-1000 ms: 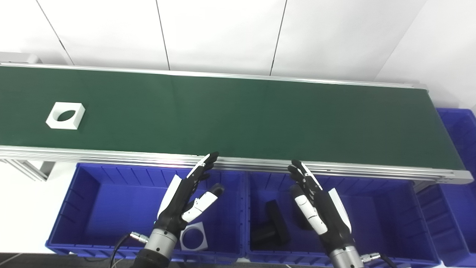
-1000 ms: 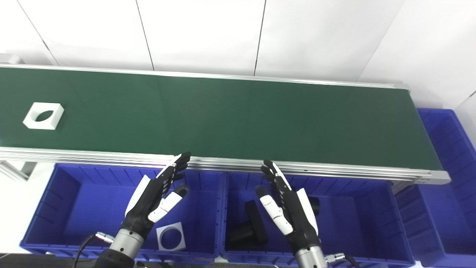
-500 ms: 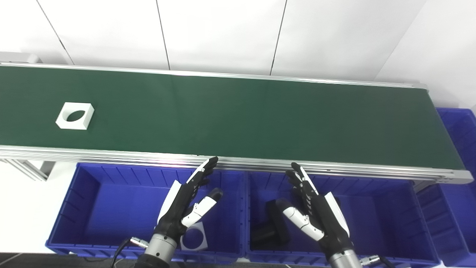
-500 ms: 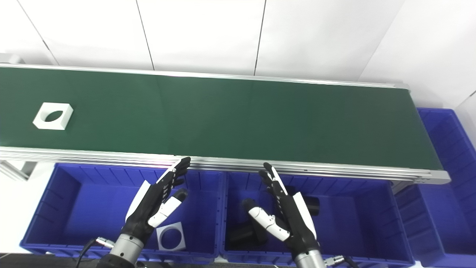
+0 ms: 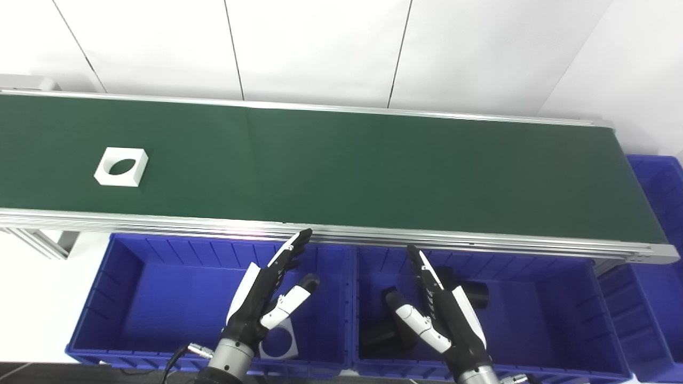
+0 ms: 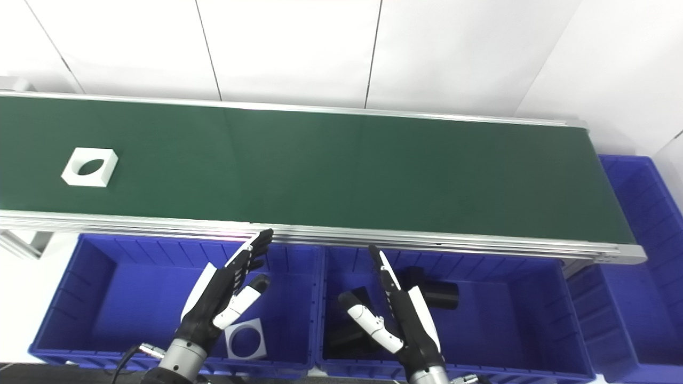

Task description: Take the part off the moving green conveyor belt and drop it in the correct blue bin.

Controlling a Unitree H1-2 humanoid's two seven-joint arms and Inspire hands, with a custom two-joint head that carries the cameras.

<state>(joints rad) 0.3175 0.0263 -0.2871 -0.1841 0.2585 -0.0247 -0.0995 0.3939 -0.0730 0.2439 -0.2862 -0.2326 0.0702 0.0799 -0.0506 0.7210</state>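
A white square part [image 5: 121,167] with a round hole lies on the green conveyor belt [image 5: 341,165], far left. My left hand [image 5: 267,294] hovers open over the left blue bin [image 5: 133,277], fingers stretched toward the belt's near rail. Over the middle blue bin [image 5: 544,320] my right hand [image 5: 443,317] is open too, thumb spread left. Both hands hold nothing and are far right of the part. Another white square part [image 5: 279,343] lies in the left bin, partly behind my left hand. Black parts [image 5: 469,292] lie in the middle bin.
A third blue bin [image 5: 659,213] stands past the belt's right end. The belt's aluminium near rail [image 5: 160,223] runs just beyond my fingertips. A metal frame leg [image 5: 37,240] shows at the left under the belt. White wall panels stand behind.
The white part has ridden the belt to the right. My right hand has sunk lower over the middle bin with its thumb spread wider; the left hand dropped slightly.
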